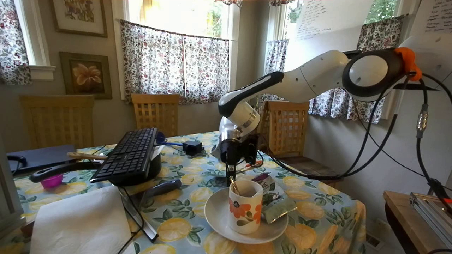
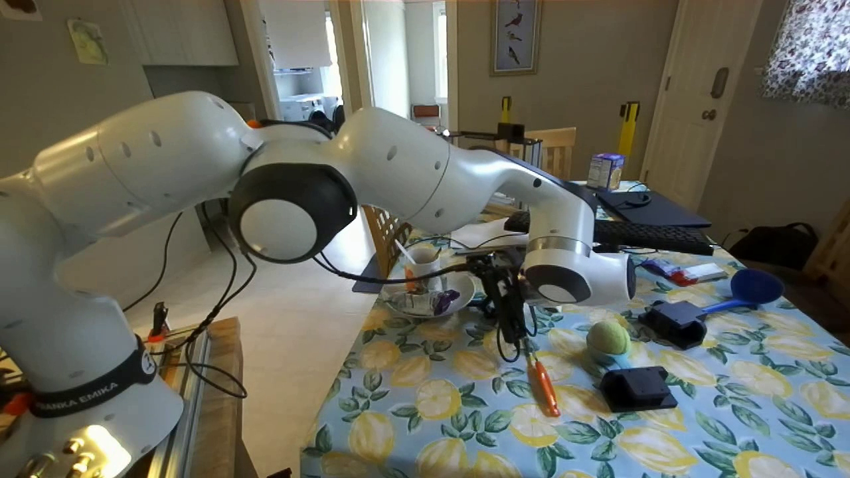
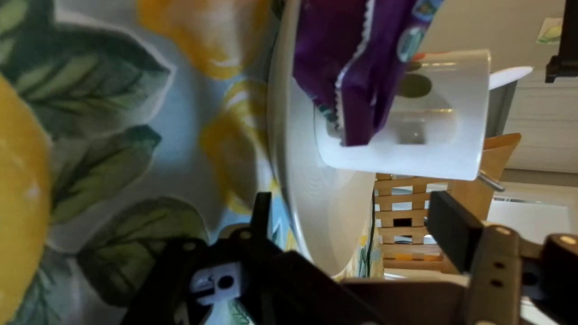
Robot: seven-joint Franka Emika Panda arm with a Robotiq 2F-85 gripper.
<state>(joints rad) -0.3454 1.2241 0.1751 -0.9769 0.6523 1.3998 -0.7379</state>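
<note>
I can read "RANKA EMIKA" on the black band (image 2: 96,393) round the white arm base (image 2: 76,332) and "NIC" on a crumpled, shiny purple and silvery-green packet (image 1: 277,201); handwriting on the big white paper sheet (image 1: 328,24) is too small for me. The packet lies on a round, smooth white plate (image 1: 216,215), beside a white cylindrical mug with orange flowers (image 1: 246,211). A slim gold-coloured handle (image 1: 234,185) leans in the mug. My black two-fingered gripper (image 3: 352,210) stands near the plate's rim, its fingers spread apart, over a blue lemon-print tablecloth (image 1: 173,229).
</note>
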